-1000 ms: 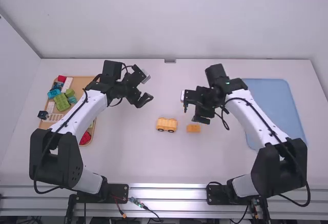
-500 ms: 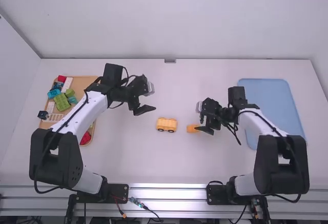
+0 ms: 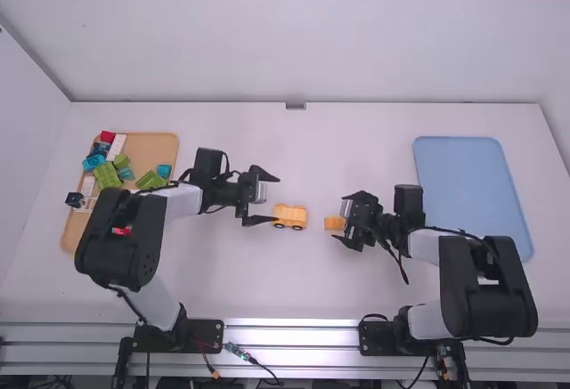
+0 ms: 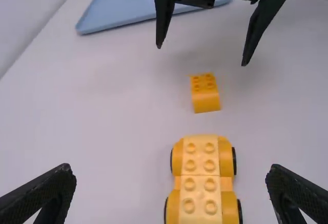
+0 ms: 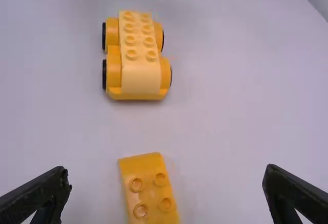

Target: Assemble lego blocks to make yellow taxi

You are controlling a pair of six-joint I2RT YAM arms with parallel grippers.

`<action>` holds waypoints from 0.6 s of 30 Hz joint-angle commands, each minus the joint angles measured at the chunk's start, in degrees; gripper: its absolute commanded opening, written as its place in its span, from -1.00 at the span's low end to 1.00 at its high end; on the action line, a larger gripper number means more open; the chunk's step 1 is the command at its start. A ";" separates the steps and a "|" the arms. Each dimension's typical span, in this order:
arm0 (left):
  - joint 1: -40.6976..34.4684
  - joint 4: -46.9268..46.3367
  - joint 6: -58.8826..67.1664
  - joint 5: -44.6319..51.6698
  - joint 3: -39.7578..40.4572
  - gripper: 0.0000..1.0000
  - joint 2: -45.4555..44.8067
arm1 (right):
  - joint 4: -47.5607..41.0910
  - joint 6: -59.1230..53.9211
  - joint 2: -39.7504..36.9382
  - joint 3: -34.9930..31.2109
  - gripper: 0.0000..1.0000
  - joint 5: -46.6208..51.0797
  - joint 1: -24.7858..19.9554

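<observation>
In the high view my left gripper (image 3: pixel 274 199) stands open at the left end of the yellow wheeled base (image 3: pixel 289 217), its fingers spread. My right gripper (image 3: pixel 342 222) is open over the right part of the small orange-yellow brick (image 3: pixel 334 223). The left wrist view has the base (image 4: pixel 200 178) between the spread fingers of the left gripper (image 4: pixel 170 175), with the brick (image 4: pixel 205 93) beyond it. Through the right wrist view, the curved brick with studs (image 5: pixel 148 188) lies between the open fingers of the right gripper (image 5: pixel 166 175), and the base (image 5: pixel 138 55) lies farther off.
A tan tray (image 3: pixel 160 149) with several green, blue, red and white blocks stands at the left, partly behind the left arm. A dark block (image 3: pixel 74 199) is at its left edge. On the right lies a blue tray (image 3: pixel 472 184).
My left gripper has come down and right toward the wheeled base. The right one has moved nearer the camera and lower, to the small brick. Both blocks have stayed in place.
</observation>
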 commanded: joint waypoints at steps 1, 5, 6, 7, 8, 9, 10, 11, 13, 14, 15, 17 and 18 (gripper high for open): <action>-1.31 0.02 -0.63 5.11 0.83 0.98 3.17 | 0.79 0.94 0.48 -1.79 0.99 -1.22 -0.04; -3.39 0.13 3.34 4.07 0.42 0.98 6.23 | 0.37 0.98 0.98 -1.53 0.99 -0.26 -0.09; -4.31 0.46 3.23 1.64 -0.07 0.98 6.69 | 0.55 0.94 2.18 -0.96 0.99 -0.48 0.00; -4.63 0.90 2.67 0.39 -0.24 0.98 6.80 | 0.50 0.94 2.93 -0.55 1.00 -0.63 0.13; -5.01 1.49 1.60 -1.05 -0.46 0.98 6.85 | 0.50 0.96 4.17 0.13 1.00 -0.52 0.11; -5.16 2.32 0.35 -1.99 -0.66 0.98 6.91 | 0.48 0.72 5.75 1.05 1.00 -0.31 -0.09; -5.18 2.75 -0.44 -1.99 -0.74 0.98 6.91 | 0.15 0.07 7.21 1.95 0.99 -0.35 -0.09; -5.09 3.48 -1.11 -1.44 -0.98 0.98 6.91 | -0.44 -0.98 9.20 3.19 0.98 -0.79 -0.09; -4.87 3.58 -1.03 -1.16 -1.27 0.98 6.91 | -2.21 -2.89 11.10 4.76 0.97 -1.75 -0.09; -4.81 3.67 -0.44 -1.29 -1.53 0.98 6.91 | -5.40 -5.95 12.96 6.91 0.97 -2.95 -0.11; -4.83 3.69 -0.42 -1.49 -1.79 0.98 6.93 | -8.13 -8.28 14.18 8.72 0.96 -4.15 -0.15; -5.09 3.72 -0.44 -1.64 -2.03 0.98 6.93 | -11.85 -11.08 15.63 11.08 0.94 -5.97 -0.59; -5.14 4.11 -0.42 -1.57 -2.32 0.98 6.93 | -15.08 -13.86 16.72 13.09 0.89 -7.28 -0.87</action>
